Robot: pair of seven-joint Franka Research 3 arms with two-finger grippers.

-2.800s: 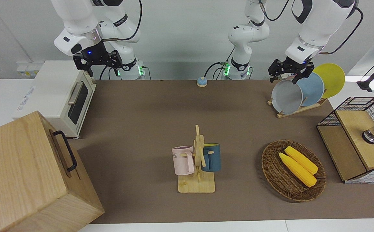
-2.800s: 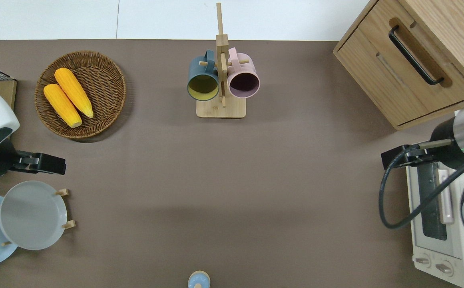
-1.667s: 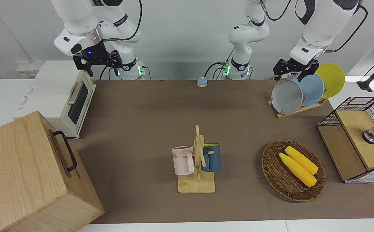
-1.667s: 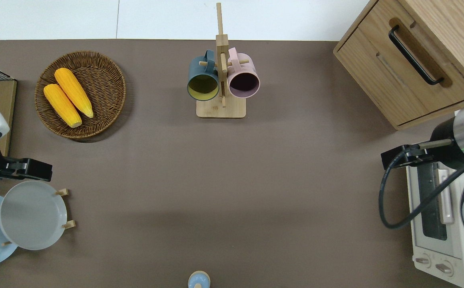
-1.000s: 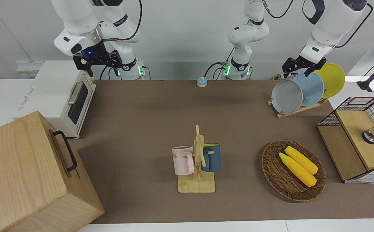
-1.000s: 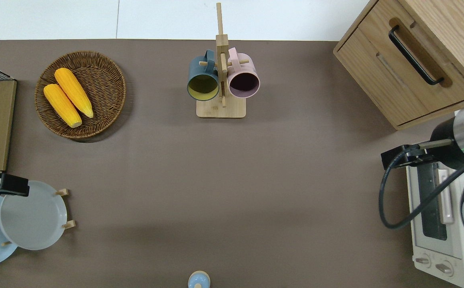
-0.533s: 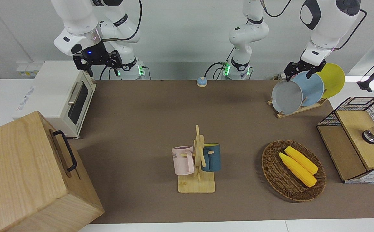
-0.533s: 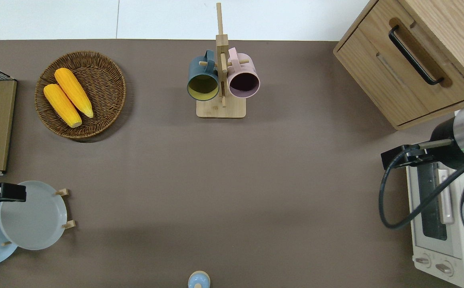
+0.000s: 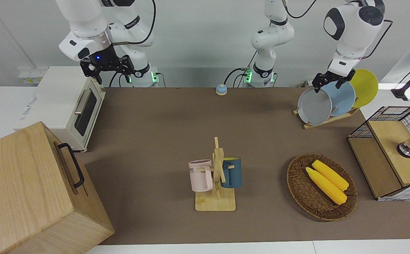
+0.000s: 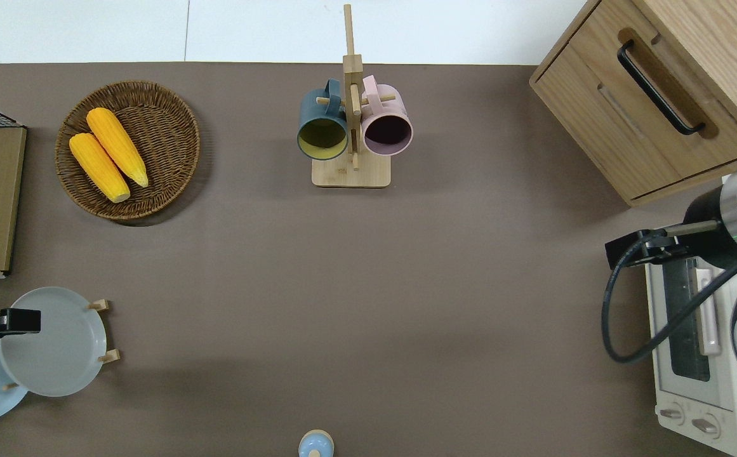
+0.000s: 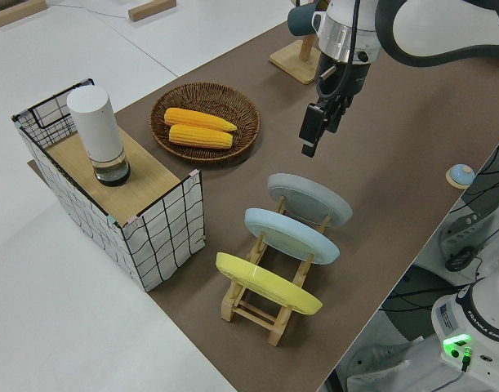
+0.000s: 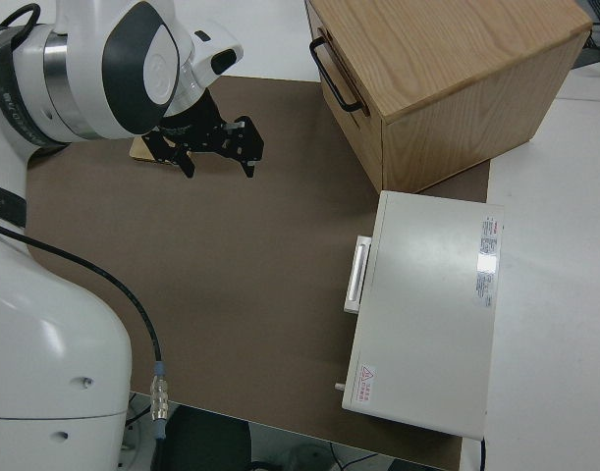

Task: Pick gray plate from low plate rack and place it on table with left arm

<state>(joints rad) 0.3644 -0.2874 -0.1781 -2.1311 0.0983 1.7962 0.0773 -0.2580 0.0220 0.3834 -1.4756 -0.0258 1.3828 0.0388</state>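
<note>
Gray plate (image 9: pixel 314 106) leans slanted in the low plate rack (image 9: pixel 326 120), end slot toward counter centre; light-blue plate (image 9: pixel 342 98) just beside it in the next slot, yellow plate (image 9: pixel 364 87) after that. Rack sits on the counter (image 9: pixel 162 120) at the left arm's end. Left claw (image 11: pixel 311 135) hangs over the gray plate's upper rim, fingers apart, holding nothing; seems clear of the rim, though contact is hard to judge. Right claw (image 9: pixel 107 67) parked, spread open and empty. Risks: a finger dropping between gray and blue plates could knock the blue one; a shallow pinch on the thin rim may slip as the plate lifts off the pegs. Pink mug (image 9: pixel 201 175) bears lettering, unreadable.
</note>
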